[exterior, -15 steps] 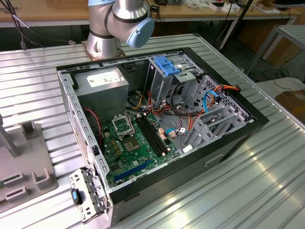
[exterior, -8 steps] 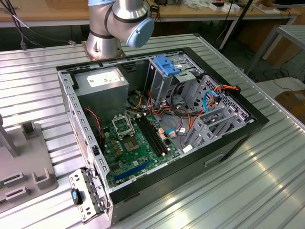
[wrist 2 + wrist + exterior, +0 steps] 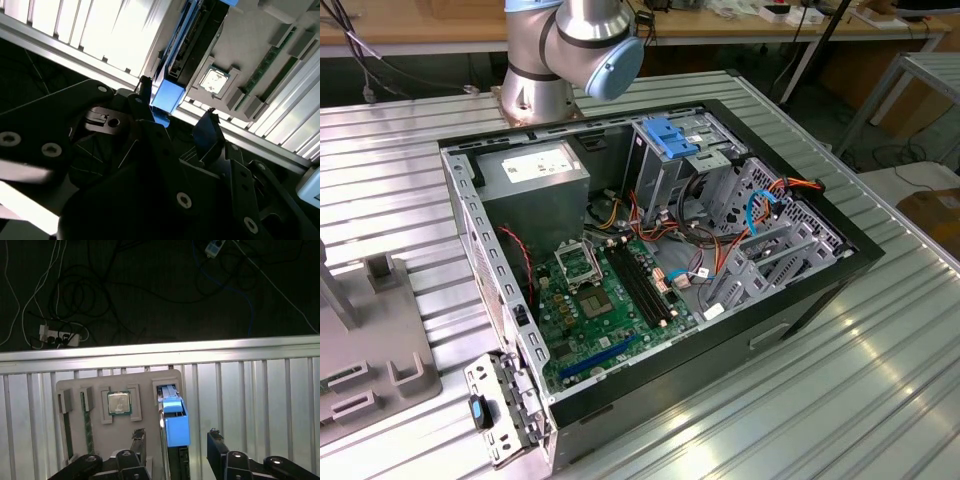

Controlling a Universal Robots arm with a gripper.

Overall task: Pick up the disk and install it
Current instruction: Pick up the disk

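Ribbed metal tabletop (image 3: 840, 400) carried an open computer case (image 3: 485, 260), with the arm (image 3: 570, 50) bolted behind it in the exterior view. The blue-railed drive cage (image 3: 670, 135) sat at the case's far end.

The grey parts tray (image 3: 150, 377) lay on the tabletop near its edge, with dark floor and cables beyond.

The disk (image 3: 175, 425) stood on edge in a slot of that tray, its blue rail uppermost. It was not yet lifted or installed.

The pincer (image 3: 177, 432) was spread wide and straddled the disk, one finger to each side. A gap showed on both sides in the first wrist view. The second wrist view gave the same reading: disk (image 3: 170, 95) between the spread fingers of the pincer (image 3: 177, 99).

A processor chip (image 3: 119, 403) sat in its pocket beside the disk, and memory sticks (image 3: 88, 425) lay further along.

Likely risks:
- Closing off-centre could cock the disk in its slot.
- Gripping mainly the plastic rail could let it slip or flex.
- A tilted lift might drag the tray.

Hard to make out:
- The disk's lower body was cut off behind the pincer.
- Its label face could not be seen.
- How deep the fingers reached was unclear.
- The arm ran off the exterior view's top.
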